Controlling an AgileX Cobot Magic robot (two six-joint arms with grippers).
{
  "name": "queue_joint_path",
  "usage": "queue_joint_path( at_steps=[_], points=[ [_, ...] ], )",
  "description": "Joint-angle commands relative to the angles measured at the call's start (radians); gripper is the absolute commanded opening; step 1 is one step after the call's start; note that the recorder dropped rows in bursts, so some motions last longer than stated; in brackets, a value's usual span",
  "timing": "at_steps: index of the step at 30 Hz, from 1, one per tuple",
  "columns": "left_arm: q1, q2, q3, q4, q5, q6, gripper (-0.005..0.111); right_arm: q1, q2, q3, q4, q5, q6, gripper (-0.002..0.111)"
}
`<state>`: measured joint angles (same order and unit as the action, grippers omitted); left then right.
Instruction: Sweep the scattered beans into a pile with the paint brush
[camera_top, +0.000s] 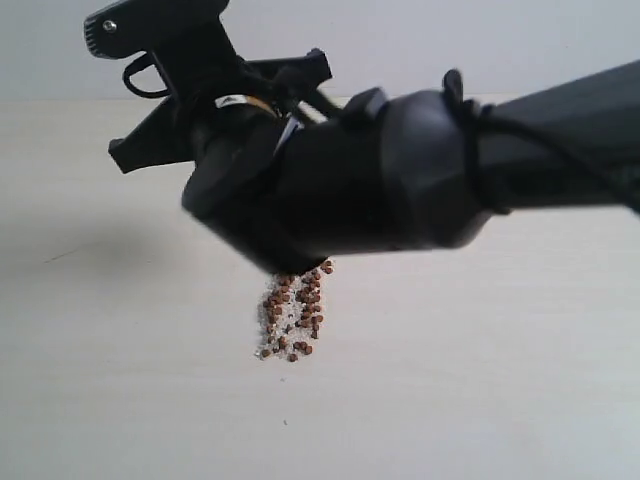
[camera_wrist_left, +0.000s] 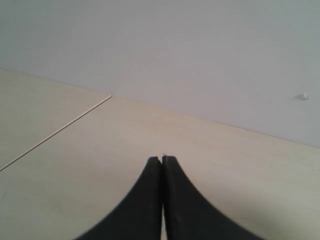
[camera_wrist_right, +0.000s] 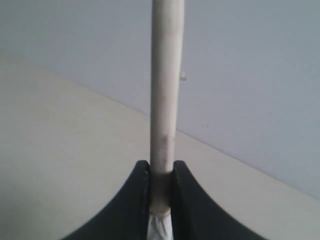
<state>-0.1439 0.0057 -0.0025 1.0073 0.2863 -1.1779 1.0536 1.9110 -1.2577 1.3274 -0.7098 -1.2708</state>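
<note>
The beans (camera_top: 292, 312) lie in a loose reddish-brown patch on the pale table, mixed with whitish crumbs. The top of the patch is hidden under my right arm (camera_top: 400, 180), which reaches in from the right, close to the exterior camera. In the right wrist view my right gripper (camera_wrist_right: 161, 165) is shut on the cream handle of the paint brush (camera_wrist_right: 167, 75), with something whitish showing behind the jaws. The bristles are out of sight. My left gripper (camera_wrist_left: 162, 159) is shut and empty above bare table; no beans show in its view.
The pale wooden table (camera_top: 120, 380) runs back to a plain grey wall (camera_top: 450, 40). A thin seam (camera_wrist_left: 55, 131) crosses the tabletop in the left wrist view. The big black arm blocks much of the exterior view's middle.
</note>
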Motion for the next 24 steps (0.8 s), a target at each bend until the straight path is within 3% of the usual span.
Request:
queue_joint_path(
  at_steps=[1,2,4,11,16,18,22,23,24],
  points=[
    [0.0,-0.006,0.003,0.007,0.0,-0.004,0.0,-0.118,-0.031,-0.003,-0.184,0.371,-0.083,0.0],
    [0.0,-0.006,0.003,0.007,0.0,-0.004,0.0,-0.174,-0.035,-0.003,-0.329,0.519,-0.048,0.0],
    [0.0,-0.006,0.003,0.007,0.0,-0.004,0.0,-0.248,-0.035,-0.003,-0.453,0.632,0.016,0.0],
    [0.0,-0.006,0.003,0.007,0.0,-0.004,0.0,-0.377,-0.035,-0.003,-0.569,0.768,-0.014,0.0],
    [0.0,-0.006,0.003,0.007,0.0,-0.004,0.0,-0.458,-0.038,-0.005,-0.571,0.772,-0.249,0.0],
    [0.0,-0.006,0.003,0.007,0.0,-0.004,0.0,-0.517,-0.04,-0.019,-0.567,0.871,-0.369,0.0],
    [0.0,-0.006,0.003,0.007,0.0,-0.004,0.0,-0.646,-0.04,-0.066,-0.366,1.182,-0.667,0.0],
    [0.0,-0.006,0.003,0.007,0.0,-0.004,0.0,-0.713,-0.04,-0.078,-0.179,1.357,-0.819,0.0],
    [0.0,-0.006,0.003,0.007,0.0,-0.004,0.0,-0.784,-0.029,-0.1,-0.034,1.527,-0.845,0.0]
  ],
)
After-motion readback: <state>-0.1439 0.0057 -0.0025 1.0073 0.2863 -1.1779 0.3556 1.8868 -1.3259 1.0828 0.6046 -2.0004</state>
